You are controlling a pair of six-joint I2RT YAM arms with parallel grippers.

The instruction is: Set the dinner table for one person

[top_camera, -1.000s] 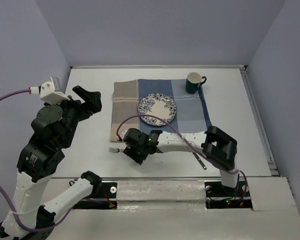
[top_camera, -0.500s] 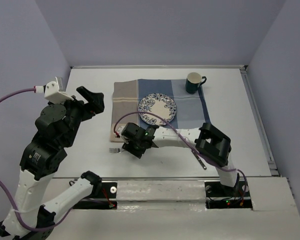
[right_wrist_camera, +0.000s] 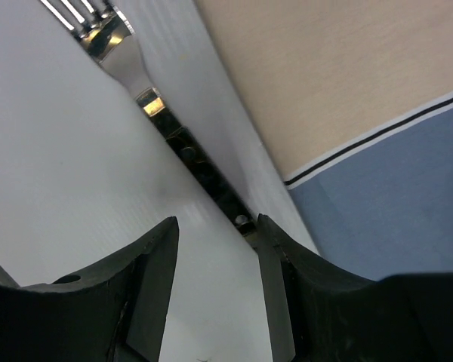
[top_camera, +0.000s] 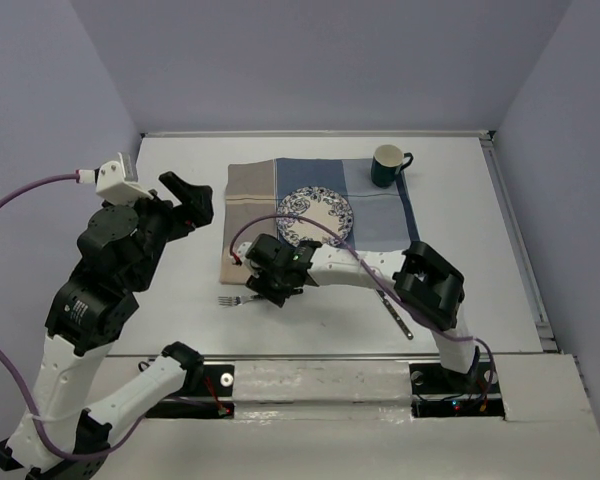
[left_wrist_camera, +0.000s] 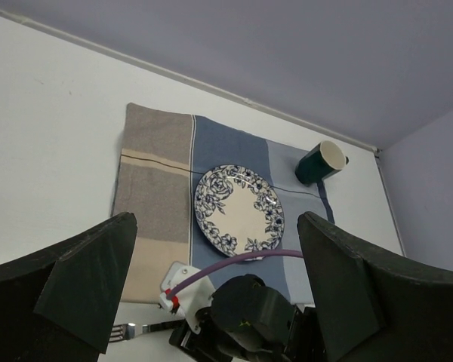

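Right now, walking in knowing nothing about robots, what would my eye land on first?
Probably the blue floral plate in the middle of the checked placemat, with a dark green mug at its far right corner. Next, the right gripper low over the white table, its open fingers straddling the handle of a fork just off the cloth's near edge.

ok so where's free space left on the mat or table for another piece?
Free: beige strip of the placemat left of the plate; blue area right of it, near side of the mug; bare table right of the mat. Crowded: near-left mat edge, right gripper over the fork.
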